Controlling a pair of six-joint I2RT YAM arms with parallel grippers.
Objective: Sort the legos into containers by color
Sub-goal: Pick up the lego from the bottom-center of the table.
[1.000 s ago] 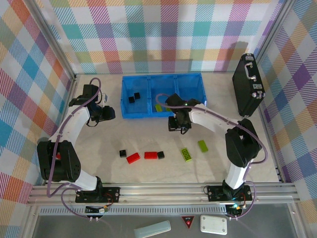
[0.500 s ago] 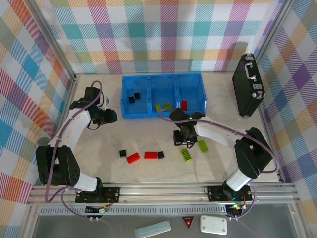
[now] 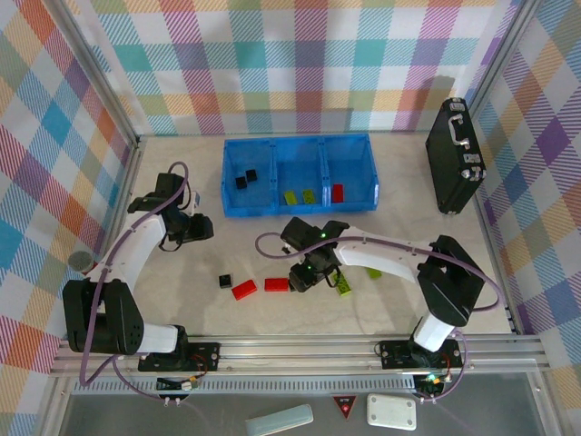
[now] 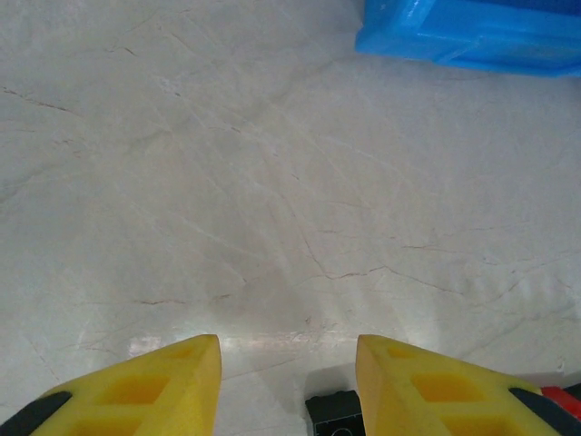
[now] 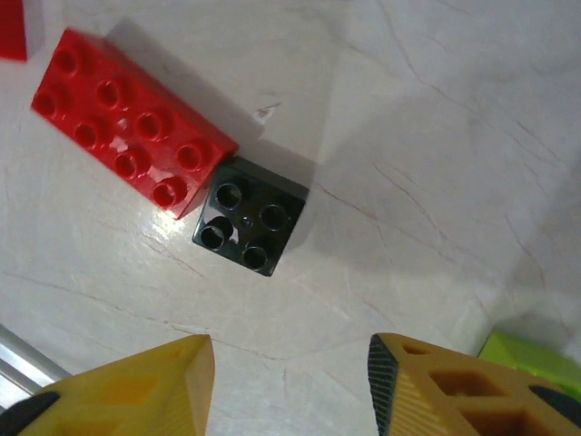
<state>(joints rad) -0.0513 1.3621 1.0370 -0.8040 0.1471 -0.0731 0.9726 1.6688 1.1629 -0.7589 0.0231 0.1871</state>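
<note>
Top external view, from the left: a grey round object (image 3: 80, 261) sits at the table's left edge, close by the left arm. The left gripper (image 3: 201, 227) hangs over bare table just left of the blue tray (image 3: 297, 141). The left wrist view has its yellow fingers (image 4: 154, 377) released and spread, nothing held, with a small black brick (image 4: 338, 413) peeking in at the bottom edge between them. In the tray, the left compartment holds two black bricks (image 3: 241, 182), the middle one two lime-green bricks (image 3: 290, 197), and the right one a single red brick (image 3: 338, 192). On the open table nearer the arms lie a lone black brick (image 3: 224, 281), then two red bricks (image 3: 243, 290) side by side. The right gripper (image 3: 304, 275) reaches low over the right end of that row. Its arm and cable cross the table and partly hide a green brick (image 3: 373, 272); another green brick (image 3: 344, 283) lies just beside the gripper. The right wrist view shows its fingers (image 5: 136, 391) parted and empty above a black square brick (image 5: 251, 227), which touches a corner of the right-hand red brick (image 5: 132, 136). A black briefcase (image 3: 457, 154) stands against the right wall. The tabletop (image 3: 272, 322) is pale and veined like marble, walled in by pastel plaid panels (image 3: 272, 64), with an aluminium rail (image 3: 300, 350) along the near edge.
</note>
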